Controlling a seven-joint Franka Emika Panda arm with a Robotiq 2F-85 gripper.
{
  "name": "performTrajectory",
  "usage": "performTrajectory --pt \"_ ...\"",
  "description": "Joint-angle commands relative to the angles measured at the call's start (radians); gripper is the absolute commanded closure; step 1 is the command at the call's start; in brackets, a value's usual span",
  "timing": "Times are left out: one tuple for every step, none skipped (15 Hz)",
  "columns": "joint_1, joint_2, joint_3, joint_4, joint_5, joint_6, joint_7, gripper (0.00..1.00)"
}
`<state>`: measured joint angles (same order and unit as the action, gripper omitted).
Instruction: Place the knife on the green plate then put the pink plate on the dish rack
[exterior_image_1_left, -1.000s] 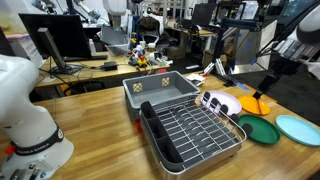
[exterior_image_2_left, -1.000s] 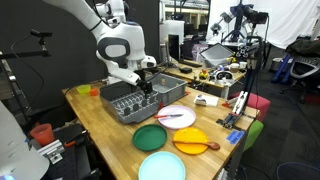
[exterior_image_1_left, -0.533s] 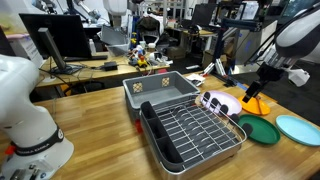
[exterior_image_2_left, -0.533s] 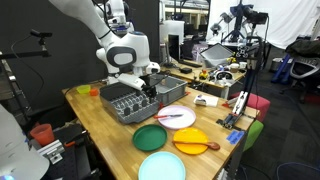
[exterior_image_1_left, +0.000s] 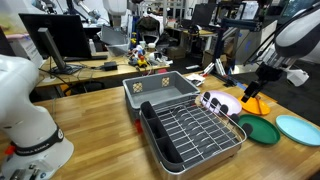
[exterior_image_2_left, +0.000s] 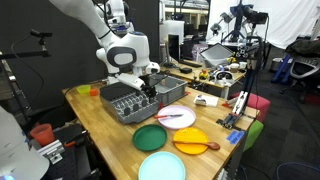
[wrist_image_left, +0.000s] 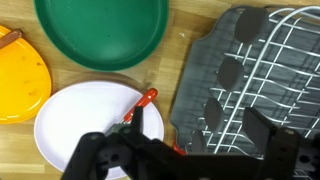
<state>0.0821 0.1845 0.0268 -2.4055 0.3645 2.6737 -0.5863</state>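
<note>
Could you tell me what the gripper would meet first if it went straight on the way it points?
Probably the edge of the wire rack beside the pink plate: the open gripper points down over it, though depth is hard to judge.

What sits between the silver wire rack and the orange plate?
A large pale pink plate carrying a slim red-orange knife, seen in an exterior view.
</note>
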Motion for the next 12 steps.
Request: performTrajectory --pt "-0.040 0.056 0.035 0.051 -0.052 0.035 0.098 0.00" --pt "-0.043 0.074 0.036 0.071 -0.070 0.043 0.131 0.00" --pt "-0.041 0.100 0.033 0.098 -0.097 0.058 0.177 0.00" --pt "-0.043 0.129 0.036 0.127 -0.113 0.067 0.207 0.00" --pt "-0.038 0.156 0.031 0.152 -0.144 0.074 0.253 0.00" --pt "-0.035 0.188 0.029 0.183 -0.166 0.076 0.294 0.00" --pt "-0.028 0.220 0.020 0.210 -0.195 0.087 0.343 0.00" --pt "-0.033 0.257 0.025 0.241 -0.197 0.098 0.378 0.00" --pt "-0.022 0.291 0.008 0.264 -0.218 0.126 0.437 0.00" --pt "-0.022 0.324 0.003 0.289 -0.222 0.148 0.477 0.00" --pt "-0.024 0.353 0.003 0.312 -0.224 0.163 0.509 0.00" --pt "-0.029 0.380 0.008 0.335 -0.218 0.164 0.534 0.00"
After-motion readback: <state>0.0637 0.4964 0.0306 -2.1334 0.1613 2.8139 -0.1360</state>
